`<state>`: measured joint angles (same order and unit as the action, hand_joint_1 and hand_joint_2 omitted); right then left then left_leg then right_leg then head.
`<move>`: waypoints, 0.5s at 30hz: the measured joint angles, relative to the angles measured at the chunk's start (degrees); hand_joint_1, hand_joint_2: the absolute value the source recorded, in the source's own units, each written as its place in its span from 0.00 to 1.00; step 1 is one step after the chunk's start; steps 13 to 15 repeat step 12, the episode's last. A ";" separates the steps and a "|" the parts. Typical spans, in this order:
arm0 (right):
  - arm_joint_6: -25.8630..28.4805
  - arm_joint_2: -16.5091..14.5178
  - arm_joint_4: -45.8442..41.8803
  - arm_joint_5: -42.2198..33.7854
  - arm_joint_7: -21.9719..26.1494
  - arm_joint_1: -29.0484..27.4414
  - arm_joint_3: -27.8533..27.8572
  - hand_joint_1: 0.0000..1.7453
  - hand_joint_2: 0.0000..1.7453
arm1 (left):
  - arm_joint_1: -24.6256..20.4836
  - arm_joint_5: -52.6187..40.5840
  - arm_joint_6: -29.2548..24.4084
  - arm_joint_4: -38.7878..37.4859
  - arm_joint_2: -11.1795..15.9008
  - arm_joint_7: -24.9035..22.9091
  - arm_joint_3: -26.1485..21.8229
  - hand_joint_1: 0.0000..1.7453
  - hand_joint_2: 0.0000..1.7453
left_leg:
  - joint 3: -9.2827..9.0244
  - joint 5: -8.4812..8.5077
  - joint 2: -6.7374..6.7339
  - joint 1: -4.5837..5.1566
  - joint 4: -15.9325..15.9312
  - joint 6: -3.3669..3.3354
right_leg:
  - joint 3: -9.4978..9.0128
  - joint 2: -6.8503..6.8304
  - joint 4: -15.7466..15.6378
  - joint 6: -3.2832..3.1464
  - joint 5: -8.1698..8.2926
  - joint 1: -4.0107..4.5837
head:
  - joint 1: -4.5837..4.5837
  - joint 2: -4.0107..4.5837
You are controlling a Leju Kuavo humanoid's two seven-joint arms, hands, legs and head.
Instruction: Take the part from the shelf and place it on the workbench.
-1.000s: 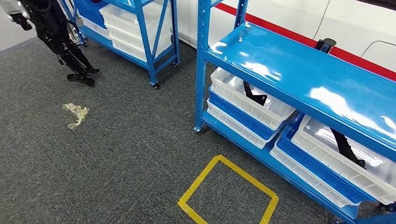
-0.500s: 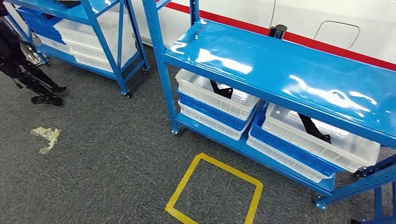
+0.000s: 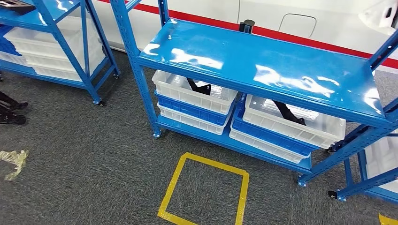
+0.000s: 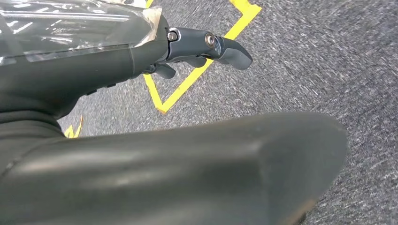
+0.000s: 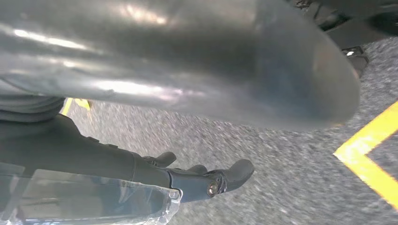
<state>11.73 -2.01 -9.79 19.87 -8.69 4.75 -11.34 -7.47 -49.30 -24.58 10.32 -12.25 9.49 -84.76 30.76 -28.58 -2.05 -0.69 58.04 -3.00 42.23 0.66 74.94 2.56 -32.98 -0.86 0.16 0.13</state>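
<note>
While both hands [image 4: 197, 47] [image 5: 202, 180] hang empty, fingers apart, glossy blue shelf [image 3: 263, 70] holds white bins [image 3: 195, 93].

no readable text, labels or signs

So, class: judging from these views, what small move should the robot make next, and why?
Probably step onto the yellow square facing the shelf: both hands hang empty over carpet, and the black parts lie in bins out of reach.
</note>
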 joint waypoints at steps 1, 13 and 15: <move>0.01 0.05 0.00 0.09 0.02 -0.13 0.00 0.00 0.00 | 0.00 0.00 -0.03 0.00 -0.03 -0.01 0.00 0.00 0.00 | -0.05 -0.10 -0.71 -0.03 0.01 0.08 | -0.67 -0.27 -1.24 0.55 0.76 -0.16 | -0.02 0.00; 0.01 0.41 0.00 0.90 -0.26 0.01 0.00 0.00 0.00 | -0.30 0.19 -0.68 0.00 -0.39 1.36 -0.01 0.00 0.00 | -0.28 -4.92 -0.26 -0.15 4.23 3.13 | -9.36 -2.19 -17.08 -1.40 6.79 -0.73 | 0.76 0.00; 0.01 0.41 0.00 0.90 -0.26 0.01 0.00 0.00 0.00 | -0.30 0.19 -0.68 0.00 -0.39 1.36 -0.01 0.00 0.00 | -0.28 -4.92 -0.26 -0.15 4.23 3.13 | -9.36 -2.19 -17.08 -1.40 6.79 -0.73 | 0.76 0.00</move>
